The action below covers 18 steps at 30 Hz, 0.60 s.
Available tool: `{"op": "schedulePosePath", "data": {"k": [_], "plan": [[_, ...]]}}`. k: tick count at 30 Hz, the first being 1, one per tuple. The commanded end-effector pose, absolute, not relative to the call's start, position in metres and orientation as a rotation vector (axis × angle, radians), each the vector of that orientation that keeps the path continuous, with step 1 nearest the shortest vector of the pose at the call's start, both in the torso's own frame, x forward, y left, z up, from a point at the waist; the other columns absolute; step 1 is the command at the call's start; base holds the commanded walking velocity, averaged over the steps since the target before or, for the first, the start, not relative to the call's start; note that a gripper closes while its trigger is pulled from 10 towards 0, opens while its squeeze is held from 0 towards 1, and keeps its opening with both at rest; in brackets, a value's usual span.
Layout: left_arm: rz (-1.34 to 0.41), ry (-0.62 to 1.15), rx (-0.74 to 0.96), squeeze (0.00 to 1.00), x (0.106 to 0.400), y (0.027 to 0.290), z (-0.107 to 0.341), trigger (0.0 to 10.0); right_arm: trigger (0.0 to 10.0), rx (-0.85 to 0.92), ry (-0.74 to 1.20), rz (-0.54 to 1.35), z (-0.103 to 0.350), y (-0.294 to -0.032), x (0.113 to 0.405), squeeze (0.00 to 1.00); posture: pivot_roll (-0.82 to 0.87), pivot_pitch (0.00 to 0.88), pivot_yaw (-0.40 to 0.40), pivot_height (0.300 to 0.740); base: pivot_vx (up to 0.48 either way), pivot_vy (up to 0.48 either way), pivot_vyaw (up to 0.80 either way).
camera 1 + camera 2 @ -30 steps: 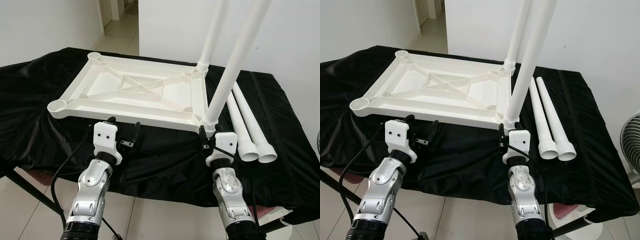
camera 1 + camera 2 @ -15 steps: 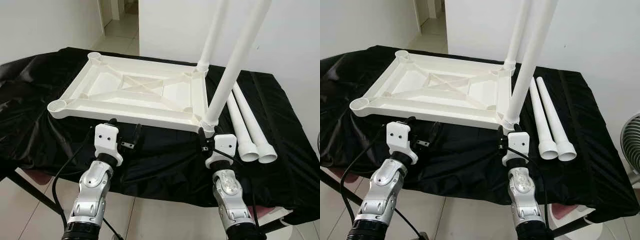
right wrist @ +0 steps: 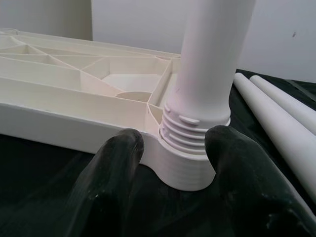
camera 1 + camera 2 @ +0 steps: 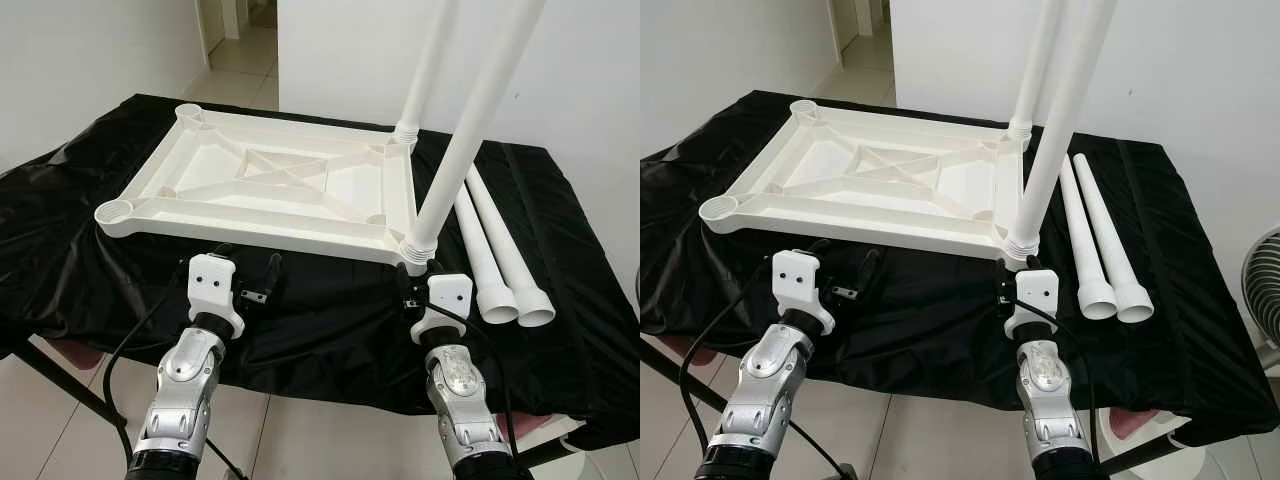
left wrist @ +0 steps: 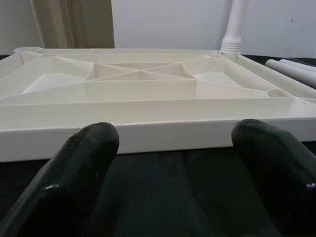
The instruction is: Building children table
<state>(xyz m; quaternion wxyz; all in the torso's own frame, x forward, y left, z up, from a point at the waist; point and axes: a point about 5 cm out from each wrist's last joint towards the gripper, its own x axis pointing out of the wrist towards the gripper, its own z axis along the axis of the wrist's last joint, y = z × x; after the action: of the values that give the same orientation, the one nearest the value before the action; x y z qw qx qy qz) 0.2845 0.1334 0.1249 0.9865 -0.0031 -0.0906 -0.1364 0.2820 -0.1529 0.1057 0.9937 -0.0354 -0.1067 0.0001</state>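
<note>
Facing you is the white plastic tabletop (image 4: 270,185), lying upside down on a black cloth (image 4: 330,310) with its ribbed underside up. Your right gripper (image 4: 409,283) sits just short of the tabletop's near right corner, its two black fingers (image 3: 116,163) spread apart with nothing between them. Straight ahead of those fingers, in the right wrist view, stands the near white tube leg (image 4: 470,130), upright in its threaded corner socket (image 3: 190,168); the fingertips flank the socket's base, and you cannot tell whether they touch it. Beyond that leg, a second white tube leg (image 4: 428,65) stands upright in the far right corner.

To the outer side of your right gripper, two loose white tube legs (image 4: 500,255) lie side by side on the cloth, touching each other, their wide open ends toward you.

Your left gripper (image 4: 245,270) waits just in front of the tabletop's near long edge (image 5: 158,136), fingers wide apart and holding nothing, resting low over the cloth. The two corner sockets (image 4: 115,210) on that gripper's side stand open, without legs.
</note>
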Motion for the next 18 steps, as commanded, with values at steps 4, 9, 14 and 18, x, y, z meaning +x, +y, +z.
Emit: {"op": "schedulePosePath", "data": {"k": [4,9,14,18], "plan": [[-0.261,-0.160,-0.030,0.00,0.280,0.137,0.126,10.0,10.0,-0.043,-0.182,-0.012,0.106,-0.158,0.275,0.00,0.16,0.046,-0.016,0.740,0.000,0.000,0.00],[-0.261,-0.153,-0.034,0.00,0.275,0.137,0.126,10.0,10.0,-0.042,-0.185,-0.015,0.108,-0.159,0.269,0.00,0.16,0.044,-0.015,0.740,0.000,0.000,0.00],[-0.255,-0.139,-0.050,0.00,0.271,0.138,0.124,10.0,10.0,-0.041,-0.192,-0.020,0.111,-0.161,0.266,0.00,0.16,0.044,-0.015,0.740,0.000,0.000,0.00],[-0.260,-0.140,-0.040,0.00,0.269,0.136,0.126,10.0,10.0,-0.062,-0.202,0.004,0.115,-0.158,0.264,0.00,0.15,0.041,-0.020,0.740,0.000,0.000,0.00]]}}
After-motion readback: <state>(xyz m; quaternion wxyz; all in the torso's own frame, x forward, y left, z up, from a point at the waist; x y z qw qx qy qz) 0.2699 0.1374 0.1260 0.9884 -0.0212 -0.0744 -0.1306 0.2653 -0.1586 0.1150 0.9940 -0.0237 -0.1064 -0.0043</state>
